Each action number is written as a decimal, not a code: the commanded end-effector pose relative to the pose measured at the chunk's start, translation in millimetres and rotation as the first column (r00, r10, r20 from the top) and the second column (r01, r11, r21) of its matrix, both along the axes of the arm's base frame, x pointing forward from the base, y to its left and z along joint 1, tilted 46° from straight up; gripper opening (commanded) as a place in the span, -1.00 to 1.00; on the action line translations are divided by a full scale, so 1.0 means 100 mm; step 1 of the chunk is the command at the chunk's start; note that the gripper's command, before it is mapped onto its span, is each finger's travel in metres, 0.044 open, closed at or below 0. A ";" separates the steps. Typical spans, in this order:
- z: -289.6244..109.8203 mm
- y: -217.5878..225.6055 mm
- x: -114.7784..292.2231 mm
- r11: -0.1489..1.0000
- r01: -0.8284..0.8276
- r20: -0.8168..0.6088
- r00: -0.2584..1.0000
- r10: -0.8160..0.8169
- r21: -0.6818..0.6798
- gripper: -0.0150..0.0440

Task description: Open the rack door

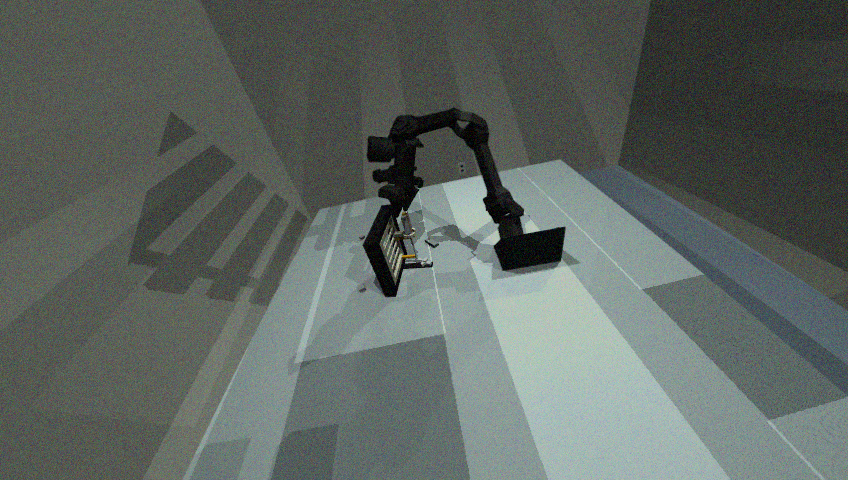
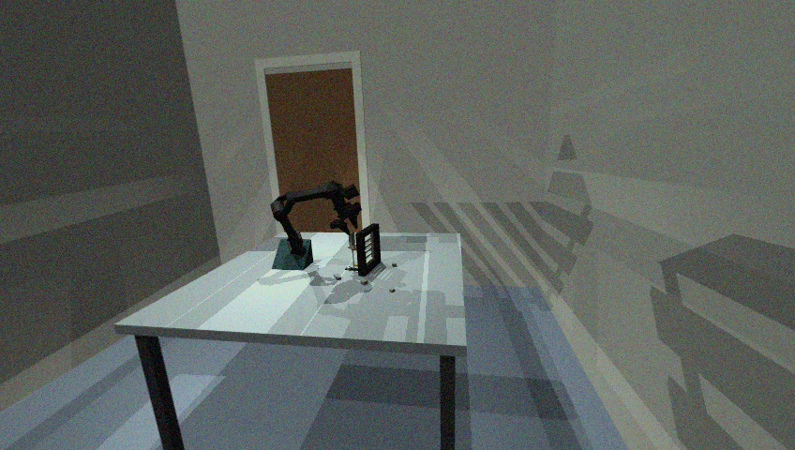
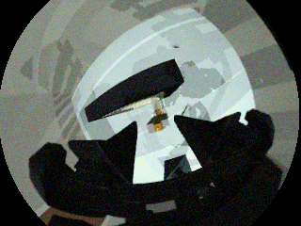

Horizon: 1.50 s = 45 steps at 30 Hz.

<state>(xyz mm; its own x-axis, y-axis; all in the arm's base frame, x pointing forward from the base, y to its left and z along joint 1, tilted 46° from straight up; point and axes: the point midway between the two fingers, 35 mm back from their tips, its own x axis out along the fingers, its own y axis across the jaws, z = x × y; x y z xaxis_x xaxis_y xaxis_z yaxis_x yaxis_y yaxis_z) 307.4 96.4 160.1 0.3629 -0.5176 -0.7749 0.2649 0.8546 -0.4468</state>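
The black door frame (image 1: pixel 374 248) (image 2: pixel 376 247) (image 3: pixel 136 89) stands upright on the table. The barred door (image 1: pixel 390 249) (image 2: pixel 371 247) sits within it and looks closed. The upright handle (image 1: pixel 404 213) (image 2: pixel 351 241) (image 3: pixel 158 126), a grey grip on a thin rod with yellow-orange parts, stands out on the robot's side. My gripper (image 1: pixel 401 207) (image 2: pixel 352 230) (image 3: pixel 156 121) points down just above the handle, its fingers part-way open with nothing held. In the wrist view the handle's top shows in the gap between the fingertips. Whether a finger touches it or the frame cannot be told.
Small dark pieces lie around the frame, including one piece (image 1: pixel 431 243) on the robot's side and others (image 2: pixel 364 282) (image 2: pixel 391 290) nearby. A dark foot bar (image 1: pixel 419 264) reaches out from the frame's bottom. The robot's base (image 1: pixel 531 248) (image 2: pixel 292 254) stands to the left of the handle in the exterior view.
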 end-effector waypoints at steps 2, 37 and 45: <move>0.04 0.09 -0.05 0.995 -0.003 -0.031 1.000 0.000 -0.104 0.49; -0.17 -0.05 -0.02 0.966 -0.016 -0.222 0.974 -0.043 -0.258 0.49; -0.25 -0.15 0.00 0.968 -0.008 -0.270 0.961 -0.062 -0.251 0.49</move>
<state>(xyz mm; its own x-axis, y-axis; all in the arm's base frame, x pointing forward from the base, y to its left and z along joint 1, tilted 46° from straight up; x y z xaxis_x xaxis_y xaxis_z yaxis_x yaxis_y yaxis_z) 307.8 84.8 139.0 0.1571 -0.7130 -0.6833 0.1370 0.7010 -0.6999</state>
